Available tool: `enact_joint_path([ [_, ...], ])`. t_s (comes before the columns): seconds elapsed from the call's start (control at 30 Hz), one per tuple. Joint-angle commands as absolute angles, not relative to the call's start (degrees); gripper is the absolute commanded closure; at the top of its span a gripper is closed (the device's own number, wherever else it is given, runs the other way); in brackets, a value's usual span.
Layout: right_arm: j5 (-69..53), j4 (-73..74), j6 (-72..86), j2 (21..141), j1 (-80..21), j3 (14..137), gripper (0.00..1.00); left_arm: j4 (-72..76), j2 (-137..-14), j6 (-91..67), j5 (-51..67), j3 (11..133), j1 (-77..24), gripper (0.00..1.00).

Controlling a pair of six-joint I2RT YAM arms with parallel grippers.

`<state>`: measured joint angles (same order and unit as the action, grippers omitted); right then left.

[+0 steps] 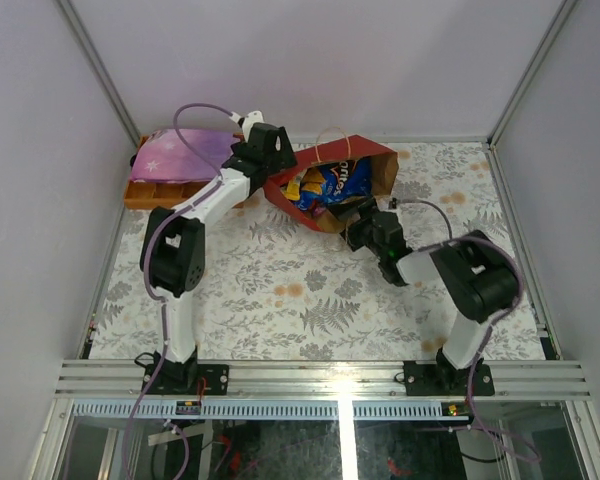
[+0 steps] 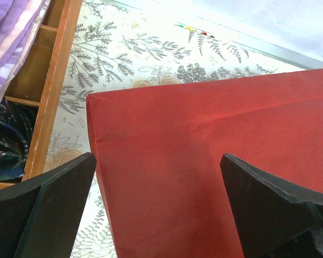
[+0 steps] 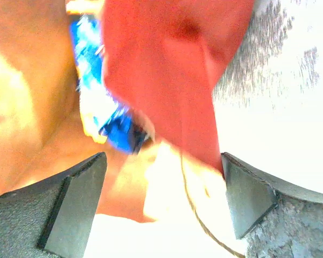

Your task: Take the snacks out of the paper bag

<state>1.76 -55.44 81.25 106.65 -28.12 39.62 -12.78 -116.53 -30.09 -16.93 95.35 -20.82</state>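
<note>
The red paper bag (image 1: 372, 160) lies on its side at the back middle, its brown-lined mouth facing the front right. The blue Doritos bag (image 1: 332, 182) shows inside it, with a yellow-orange packet edge (image 1: 294, 188) beside it; other small packets are hidden. My left gripper (image 1: 272, 172) is open at the bag's closed left end, its fingers (image 2: 59, 199) spread over the red paper (image 2: 167, 140). My right gripper (image 1: 360, 222) is open and empty at the bag's mouth. In the right wrist view the gripper (image 3: 164, 164) faces the red wall (image 3: 167, 54), the Doritos bag (image 3: 105, 118) and a cord handle (image 3: 196, 209).
An orange compartment tray (image 1: 140, 195) stands at the back left with a pink-purple starry pouch (image 1: 180, 150) on it; both show in the left wrist view, tray (image 2: 48, 102) and pouch (image 2: 11, 32). White walls close the back and sides.
</note>
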Motion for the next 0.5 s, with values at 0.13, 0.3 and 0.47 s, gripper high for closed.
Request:
enact_joint_path([
  [0.13,3.8,-15.5,60.6,73.6,-28.1,26.5,0.05,-6.6,-105.6,-22.8,-19.6,89.5,-21.2,0.00],
  [0.3,21.3,4.1,54.5,45.7,-27.7,23.2,0.11,-10.2,-98.8,-18.2,-17.6,91.5,-21.4,0.00],
  [0.47,25.7,10.1,41.3,43.9,-23.9,35.5,0.30,-15.4,-98.2,-12.3,-17.8,98.1,-27.5,0.00],
])
